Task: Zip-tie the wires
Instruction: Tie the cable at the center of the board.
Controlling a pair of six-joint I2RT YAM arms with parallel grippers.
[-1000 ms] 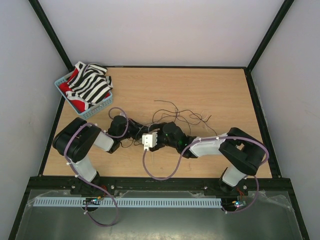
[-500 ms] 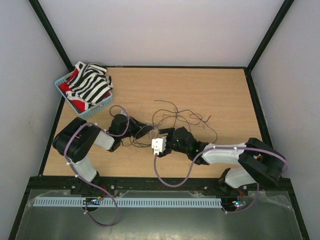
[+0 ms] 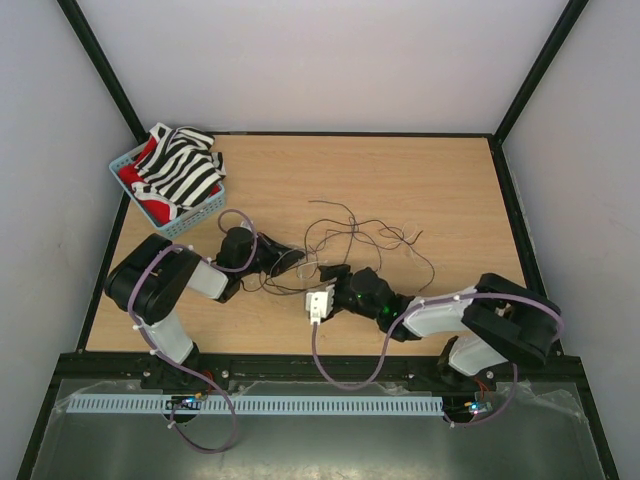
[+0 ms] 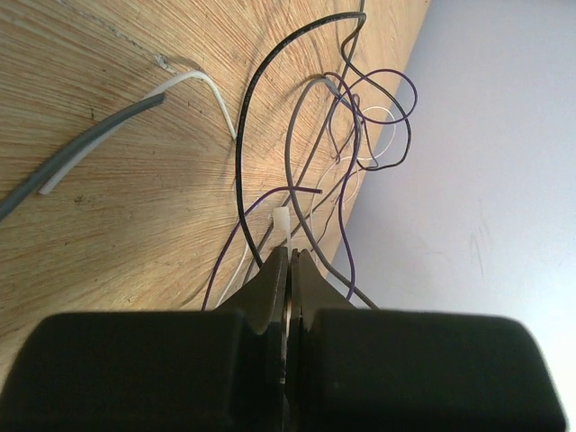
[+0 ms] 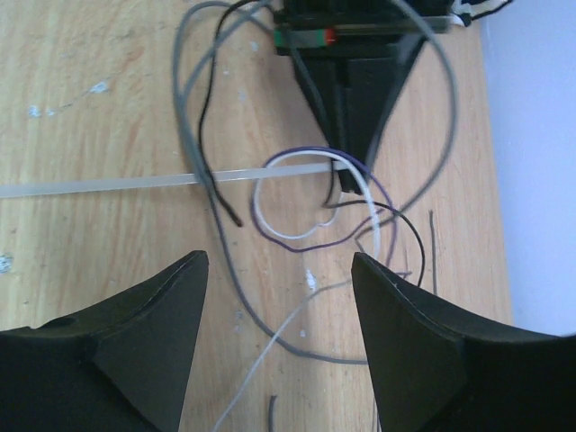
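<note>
Your left gripper (image 4: 289, 256) is clenched tight, its tips lying low over the light wooden surface (image 3: 420, 180) near the middle, a little toward the near edge. A small pale nub sticks out from between the tips, and the right wrist view shows it belongs to a pale translucent plastic zip-tie strip (image 5: 108, 183) that sticks out through the air above the wood and ends at those tips, so you are grasping the strip by one end. Your right gripper (image 5: 279, 261) faces the left one from just beside it, with its jaws spread wide and nothing between them. The thin, floppy wires (image 3: 360, 232), dark grey, black, purple and a few white ones, lie in a loose tangle at the middle of the surface. They start around the tip of the left gripper and spread out toward the far and right edges. A white loop and a purple loop curl right at that tip, below the open right jaws. At the far left corner you have a blue plastic basket (image 3: 203, 211) holding black-and-white striped cloth and red cloth.
</note>
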